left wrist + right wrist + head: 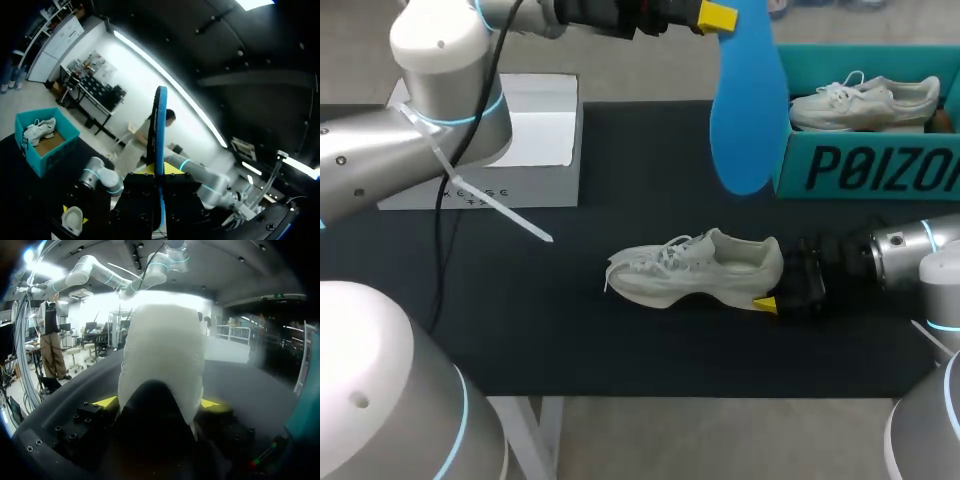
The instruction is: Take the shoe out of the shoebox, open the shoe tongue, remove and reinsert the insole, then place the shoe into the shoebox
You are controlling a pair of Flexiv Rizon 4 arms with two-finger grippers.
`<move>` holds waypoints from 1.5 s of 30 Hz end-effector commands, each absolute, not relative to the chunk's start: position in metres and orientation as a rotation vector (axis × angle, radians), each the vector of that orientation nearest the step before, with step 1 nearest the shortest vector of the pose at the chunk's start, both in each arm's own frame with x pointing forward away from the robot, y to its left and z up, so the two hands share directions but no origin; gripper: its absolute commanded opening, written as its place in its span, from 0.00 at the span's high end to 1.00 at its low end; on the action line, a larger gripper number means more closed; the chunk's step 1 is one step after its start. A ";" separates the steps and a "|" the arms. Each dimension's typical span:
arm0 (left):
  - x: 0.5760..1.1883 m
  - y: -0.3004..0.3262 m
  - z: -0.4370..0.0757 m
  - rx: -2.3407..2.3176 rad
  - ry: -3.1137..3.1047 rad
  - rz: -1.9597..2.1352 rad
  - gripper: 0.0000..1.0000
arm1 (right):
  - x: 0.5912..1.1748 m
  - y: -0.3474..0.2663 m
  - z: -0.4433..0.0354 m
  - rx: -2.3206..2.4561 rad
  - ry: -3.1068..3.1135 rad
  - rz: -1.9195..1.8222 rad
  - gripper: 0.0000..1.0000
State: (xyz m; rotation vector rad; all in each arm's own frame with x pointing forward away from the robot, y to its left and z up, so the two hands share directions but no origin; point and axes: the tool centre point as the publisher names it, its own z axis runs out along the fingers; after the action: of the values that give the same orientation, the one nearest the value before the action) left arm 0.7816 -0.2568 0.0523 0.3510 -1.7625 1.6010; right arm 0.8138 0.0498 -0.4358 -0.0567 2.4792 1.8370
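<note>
The left gripper (pixel 718 16) is raised high over the tabletop (pixel 520 320), its fingers clamped on one end of the blue insole (pixel 748 110), which hangs down in front of the teal shoebox (pixel 865 168). The white sneaker (pixel 700 268) stands on its sole on the tabletop, outside the shoebox, and the right gripper (pixel 778 290) is closed on its heel from both sides. A second sneaker (pixel 865 100) lies in the shoebox. A white box (pixel 535 140) sits at the tabletop's far left.
</note>
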 end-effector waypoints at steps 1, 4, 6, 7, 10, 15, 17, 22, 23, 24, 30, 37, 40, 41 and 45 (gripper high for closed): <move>0.769 -0.251 0.054 0.424 -1.759 1.650 1.00 | 0.814 0.051 -0.441 -0.055 2.480 1.835 1.00; 0.769 -0.251 0.054 0.424 -1.759 1.650 1.00 | 0.814 0.051 -0.441 -0.055 2.480 1.835 1.00; 0.769 -0.251 0.054 0.424 -1.759 1.650 1.00 | 0.814 0.051 -0.441 -0.055 2.480 1.835 1.00; 0.769 -0.251 0.054 0.424 -1.759 1.650 1.00 | 0.814 0.051 -0.441 -0.055 2.480 1.835 1.00; 0.769 -0.251 0.054 0.424 -1.759 1.650 1.00 | 0.814 0.051 -0.441 -0.055 2.480 1.835 0.63; 0.769 -0.251 0.054 0.424 -1.759 1.650 1.00 | 0.812 0.050 -0.439 -0.067 2.477 1.831 0.00; 0.769 -0.251 0.054 0.424 -1.759 1.650 1.00 | 0.810 0.046 -0.436 -0.075 2.473 1.815 0.00; 0.769 -0.251 0.054 0.424 -1.759 1.650 1.00 | 0.806 0.032 -0.430 -0.088 2.472 1.778 0.00; 0.769 -0.251 0.054 0.424 -1.759 1.650 1.00 | 0.805 0.030 -0.428 -0.090 2.473 1.767 0.00; 0.769 -0.251 0.054 0.424 -1.759 1.650 1.00 | 0.805 0.027 -0.427 -0.096 2.476 1.755 0.00; 0.769 -0.251 0.054 0.424 -1.759 1.650 1.00 | 0.803 0.009 -0.420 -0.098 2.507 1.677 0.00; 0.769 -0.251 0.054 0.424 -1.759 1.650 1.00 | 0.805 -0.009 -0.408 -0.104 2.553 1.578 0.00; 0.769 -0.251 0.054 0.424 -1.759 1.650 1.00 | 0.804 -0.014 -0.396 -0.115 2.603 1.482 0.00; 0.769 -0.251 0.054 0.424 -1.759 1.650 1.00 | 0.804 -0.014 -0.392 -0.112 2.622 1.445 0.00; 0.769 -0.251 0.054 0.424 -1.759 1.650 1.00 | 0.802 -0.015 -0.378 -0.082 2.715 1.288 0.00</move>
State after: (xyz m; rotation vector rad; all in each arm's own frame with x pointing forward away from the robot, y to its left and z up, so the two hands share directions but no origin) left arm 0.7690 -0.2504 0.0549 0.4243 -1.7609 1.6473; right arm 0.8102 -0.0163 -0.3971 -0.1154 2.6092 1.4916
